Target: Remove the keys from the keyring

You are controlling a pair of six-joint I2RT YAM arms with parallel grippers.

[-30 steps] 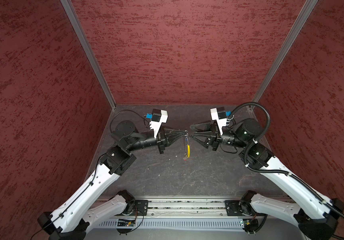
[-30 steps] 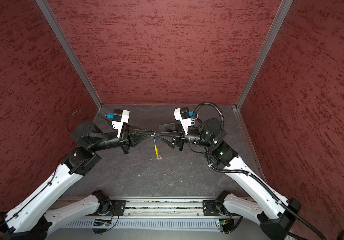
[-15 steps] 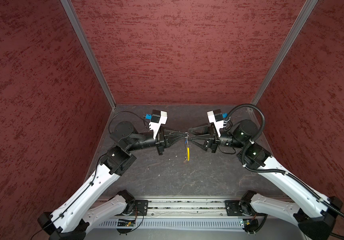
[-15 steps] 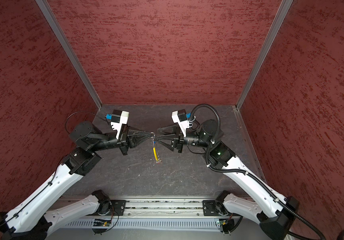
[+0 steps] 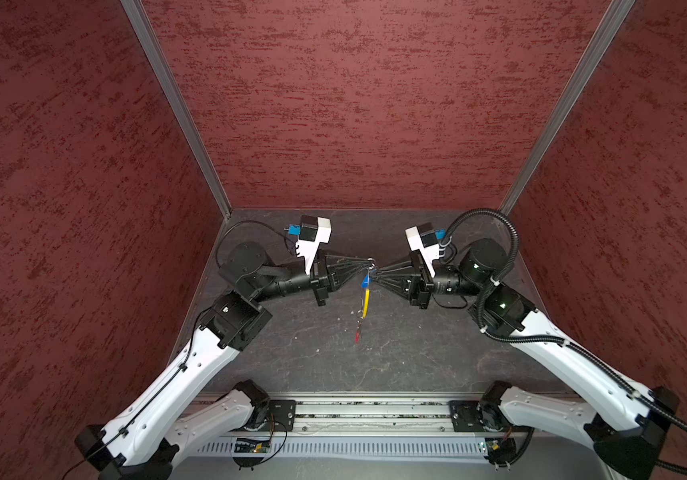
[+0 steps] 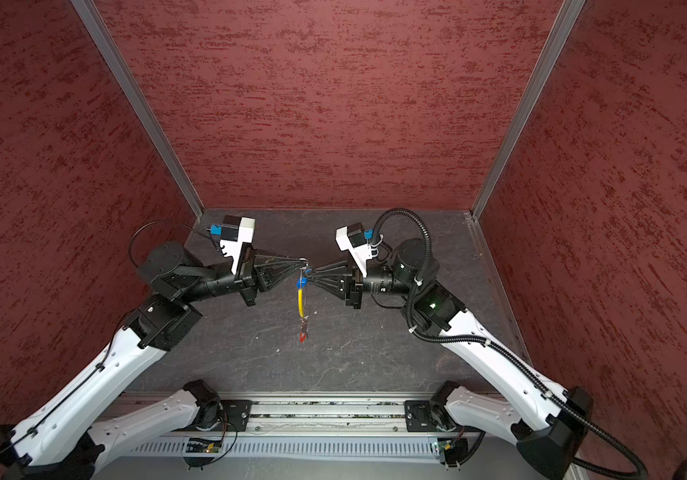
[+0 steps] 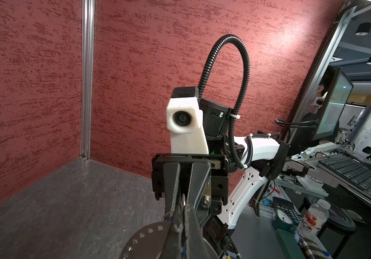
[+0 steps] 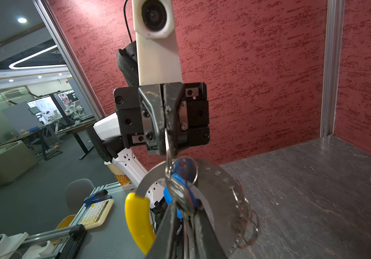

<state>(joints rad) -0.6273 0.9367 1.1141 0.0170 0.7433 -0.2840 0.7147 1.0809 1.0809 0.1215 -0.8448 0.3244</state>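
Note:
The keyring (image 5: 367, 300) hangs in the air between both grippers, its yellow sleeve (image 6: 300, 305) pointing down. In the right wrist view it is a flat metal band (image 8: 216, 186) with the yellow sleeve (image 8: 137, 219) and loose split rings (image 8: 247, 224). My left gripper (image 5: 369, 262) (image 8: 165, 145) is shut on a silver split ring (image 8: 168, 150) at its top. Just below, my right gripper (image 5: 376, 274) (image 8: 183, 210) is shut on the blue-headed key (image 8: 169, 197) (image 6: 301, 283). The red-headed key (image 5: 358, 332) (image 6: 302, 334) dangles at the low end.
Red textured walls (image 5: 354, 104) close in the back and both sides. The dark stone floor (image 5: 416, 353) lies under the hanging keyring. A metal rail (image 5: 366, 415) with both arm bases runs along the front edge.
My right gripper moved in toward the left one, then its open jaws shut on the blue-headed key. The left gripper kept its hold and place.

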